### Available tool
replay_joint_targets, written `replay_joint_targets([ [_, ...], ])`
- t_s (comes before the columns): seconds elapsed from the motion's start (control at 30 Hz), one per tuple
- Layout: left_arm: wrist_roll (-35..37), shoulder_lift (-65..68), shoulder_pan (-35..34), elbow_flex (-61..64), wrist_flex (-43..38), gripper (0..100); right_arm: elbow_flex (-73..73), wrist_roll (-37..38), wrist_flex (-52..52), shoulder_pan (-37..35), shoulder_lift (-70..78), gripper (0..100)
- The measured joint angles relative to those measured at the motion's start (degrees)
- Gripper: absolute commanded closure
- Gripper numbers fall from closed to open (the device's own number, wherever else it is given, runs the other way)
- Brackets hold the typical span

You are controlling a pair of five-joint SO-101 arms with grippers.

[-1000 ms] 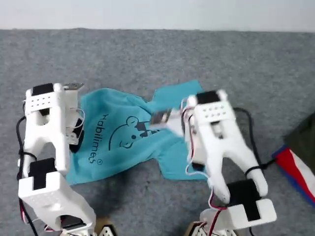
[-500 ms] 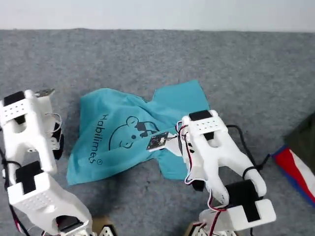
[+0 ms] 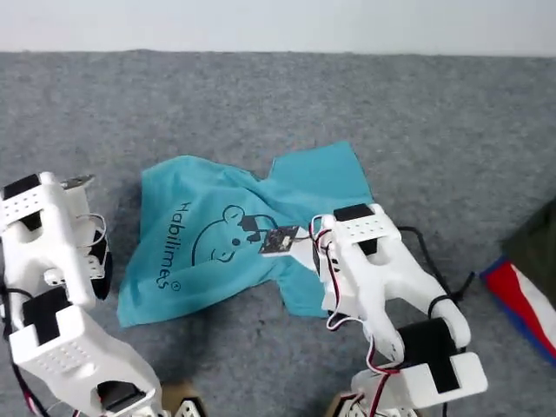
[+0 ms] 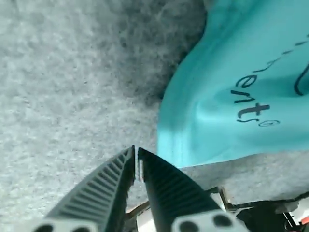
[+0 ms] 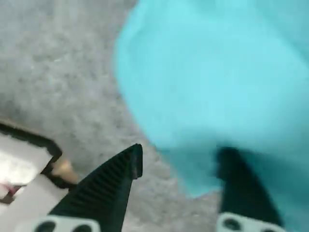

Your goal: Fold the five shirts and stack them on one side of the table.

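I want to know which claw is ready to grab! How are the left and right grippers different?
The left gripper has its jaws shut; the right gripper has them about half open. The left one is over the bare grey table cover beside the teal shirt; the right one hangs over the shirt's edge. Both hold nothing.

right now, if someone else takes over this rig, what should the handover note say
Left pincer: shut, empty, over the bare grey table beside an edge of the teal shirt.
Right pincer: open, at the shirt's near edge, with fabric apparently between its fingers, not clamped.
Things: the teal shirt lies spread and rumpled mid-table, print up. A dark green garment and a red, white and blue one sit at the right edge of the high view.
Done: nothing folded, no stack visible.
Left: fold the teal shirt, then the others, and stack them on one side.
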Motion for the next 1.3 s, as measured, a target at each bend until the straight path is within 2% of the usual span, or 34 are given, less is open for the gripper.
replay_joint_targets([
  [0.13,-0.70,0.00,0.53,0.09,0.00,99,0.00,-2.90,-3.08,0.00,0.00,98.9],
  [0.3,-4.84,0.00,4.40,0.79,0.00,99,0.00,-3.34,-3.78,-0.18,0.00,98.8],
  [0.43,-10.99,0.00,8.79,4.31,0.00,98,0.00,-3.34,-3.78,0.00,0.00,98.8],
  [0.57,-17.67,0.00,14.59,9.67,0.00,92,0.00,-3.34,-3.78,-0.18,0.00,98.8],
  [0.67,-18.81,0.00,17.58,11.87,0.00,90,0.00,-3.34,-3.78,-0.09,0.00,98.8],
  [0.8,-19.16,-0.44,18.02,11.96,0.00,89,0.00,-3.52,-3.78,-0.18,0.00,98.8],
  [1.13,-19.34,-19.78,18.46,5.19,0.00,79,0.00,-3.52,-3.78,-0.18,0.00,98.8],
  [1.2,-19.78,-24.35,18.37,7.74,0.00,79,0.00,-3.52,-3.78,-0.09,0.00,98.8],
  [1.3,-25.49,-30.07,18.37,15.21,0.00,79,0.00,-3.52,-3.78,-0.09,0.00,98.8],
])
